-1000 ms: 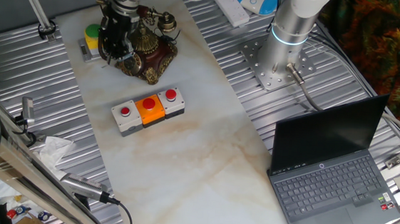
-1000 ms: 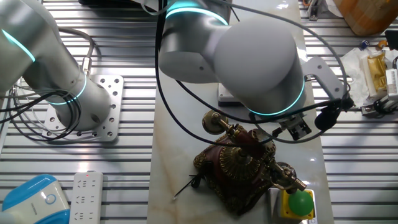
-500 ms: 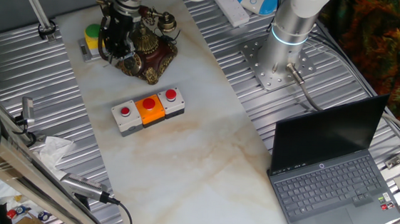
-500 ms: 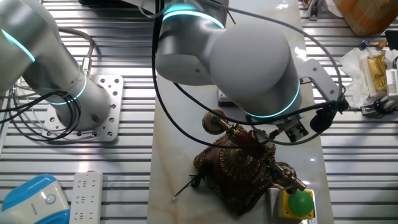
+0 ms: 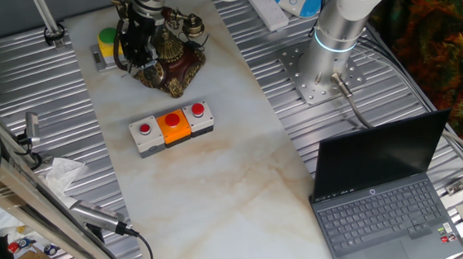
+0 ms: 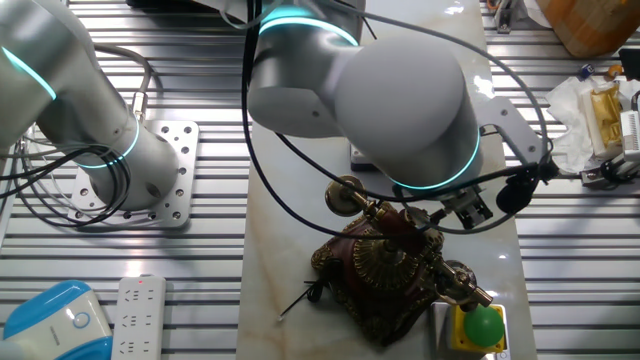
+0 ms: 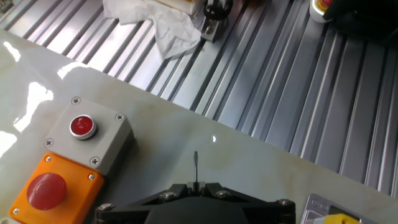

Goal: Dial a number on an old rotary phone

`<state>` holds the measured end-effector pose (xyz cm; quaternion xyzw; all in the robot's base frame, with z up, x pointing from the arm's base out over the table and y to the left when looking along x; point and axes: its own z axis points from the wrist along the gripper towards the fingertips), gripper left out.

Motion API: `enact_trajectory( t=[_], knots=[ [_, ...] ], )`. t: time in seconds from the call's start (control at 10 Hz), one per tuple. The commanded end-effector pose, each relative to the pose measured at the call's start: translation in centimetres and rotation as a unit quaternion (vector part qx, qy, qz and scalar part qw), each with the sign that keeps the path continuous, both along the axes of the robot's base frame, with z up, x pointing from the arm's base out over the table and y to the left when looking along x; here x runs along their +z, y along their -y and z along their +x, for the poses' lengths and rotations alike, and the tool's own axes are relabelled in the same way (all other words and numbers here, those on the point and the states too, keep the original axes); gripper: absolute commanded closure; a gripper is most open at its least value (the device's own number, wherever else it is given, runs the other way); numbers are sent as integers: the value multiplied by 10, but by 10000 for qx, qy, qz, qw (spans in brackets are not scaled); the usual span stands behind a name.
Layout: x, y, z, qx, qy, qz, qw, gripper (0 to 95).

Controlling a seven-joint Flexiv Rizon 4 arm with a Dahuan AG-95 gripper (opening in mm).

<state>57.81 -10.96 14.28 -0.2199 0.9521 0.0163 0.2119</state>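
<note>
The hand (image 5: 132,51) hangs over the dial side of the old rotary phone (image 5: 173,59), at the far left of the worktop (image 5: 235,188); its grip is shut. A grey button box (image 5: 170,128) sits nearer.

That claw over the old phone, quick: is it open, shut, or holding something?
Claw: shut; its fingers are together over the old rotary phone.

Two opposed high table views share the phone (image 5: 171,54); hand view looks down.
</note>
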Motion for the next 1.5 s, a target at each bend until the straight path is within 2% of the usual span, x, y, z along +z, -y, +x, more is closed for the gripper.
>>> enact_trajectory(
  t=[0.1,0.4,0.6,0.8,1.0,1.2,1.5],
  knots=[
    [-2,1,-2,-4,48,40,10000,950],
    [-2,1,-2,-207,156,179,9995,950],
    [-1,0,0,-286,9,50,9996,950],
    [-1,0,0,-298,-52,-4,9995,950],
    [-2,0,0,-365,-51,-5,9993,950],
    [-3,1,0,-528,-12,105,9985,950],
    [-3,1,0,-731,13,98,9973,950]
  ],
)
